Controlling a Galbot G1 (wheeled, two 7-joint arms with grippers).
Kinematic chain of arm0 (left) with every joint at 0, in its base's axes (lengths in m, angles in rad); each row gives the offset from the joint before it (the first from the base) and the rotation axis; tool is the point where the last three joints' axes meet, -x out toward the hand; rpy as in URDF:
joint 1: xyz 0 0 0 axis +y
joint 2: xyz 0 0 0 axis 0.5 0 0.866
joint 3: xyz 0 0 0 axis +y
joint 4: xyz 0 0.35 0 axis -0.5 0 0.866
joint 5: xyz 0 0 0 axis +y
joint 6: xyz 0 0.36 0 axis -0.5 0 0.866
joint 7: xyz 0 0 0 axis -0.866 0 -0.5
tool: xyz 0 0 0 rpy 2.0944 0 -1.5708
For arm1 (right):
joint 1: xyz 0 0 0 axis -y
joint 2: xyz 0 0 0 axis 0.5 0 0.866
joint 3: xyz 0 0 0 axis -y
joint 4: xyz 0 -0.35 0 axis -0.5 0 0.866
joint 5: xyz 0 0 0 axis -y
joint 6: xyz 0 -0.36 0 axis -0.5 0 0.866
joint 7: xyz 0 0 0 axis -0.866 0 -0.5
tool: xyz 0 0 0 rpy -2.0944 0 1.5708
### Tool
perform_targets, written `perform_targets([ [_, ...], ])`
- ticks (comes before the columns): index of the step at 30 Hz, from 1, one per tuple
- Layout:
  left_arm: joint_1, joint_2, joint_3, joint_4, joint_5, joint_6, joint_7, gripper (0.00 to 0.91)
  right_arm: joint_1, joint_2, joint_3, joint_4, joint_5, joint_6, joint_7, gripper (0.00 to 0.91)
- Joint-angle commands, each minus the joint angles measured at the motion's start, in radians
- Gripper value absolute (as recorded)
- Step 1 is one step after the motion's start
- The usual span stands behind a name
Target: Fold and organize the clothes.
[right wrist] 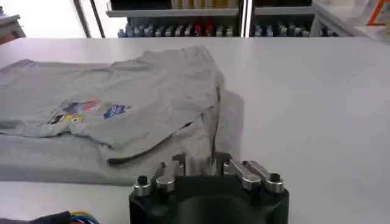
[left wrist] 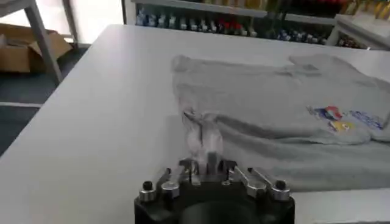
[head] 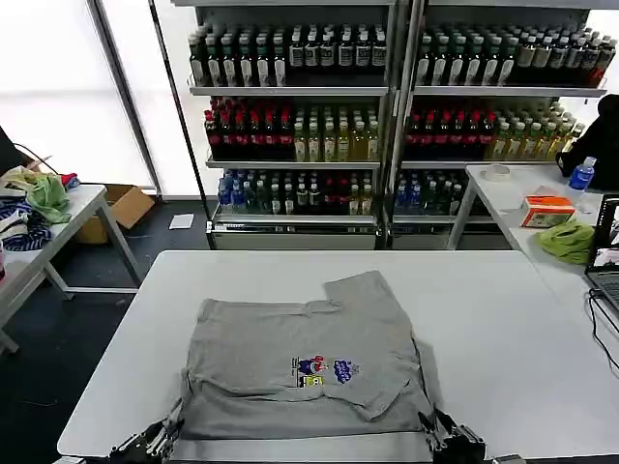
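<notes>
Behind the white table [head: 503, 319] stand bottle-stocked shelves [head: 387, 116]; bright windows [head: 58, 87] and a cardboard box [head: 121, 208] lie beyond its left end.

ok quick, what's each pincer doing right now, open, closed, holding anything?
Left pincer: closed on the grey shirt's near left corner.
Right pincer: closed on the shirt's near right corner.

White work table [head: 503, 319], bare apart from its load. Behind it, metal shelving [head: 392, 92] stocked with rows of bottled drinks [head: 290, 53]. Side table, left [head: 82, 208]: bright green cloth [head: 46, 196], dark blue patterned fabric [head: 24, 232]. Cardboard box [head: 121, 208] on floor beside it. Side table, right [head: 503, 193]: orange box [head: 547, 210], green cloth [head: 569, 240], blue-capped bottle [head: 581, 175], tape roll [head: 497, 172], laptop edge [head: 607, 256]
</notes>
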Motion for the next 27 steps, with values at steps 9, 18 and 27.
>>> perform_targets([
  [9, -0.092, 0.126, -0.115, 0.063, -0.095, 0.001, 0.011, 0.907, 0.277, -0.112, 0.072, -0.075, 0.137, -0.060, -0.074, 0.907],
  [18, -0.332, 0.321, -0.028, 0.239, -0.134, 0.001, 0.073, 0.907, 0.769, -0.144, -0.114, -0.379, 0.157, -0.111, -0.159, 0.907],
  [27, -0.561, 0.465, 0.129, 0.434, -0.190, 0.001, 0.120, 0.907, 1.117, -0.092, -0.330, -0.711, 0.112, -0.111, -0.229, 0.907],
])
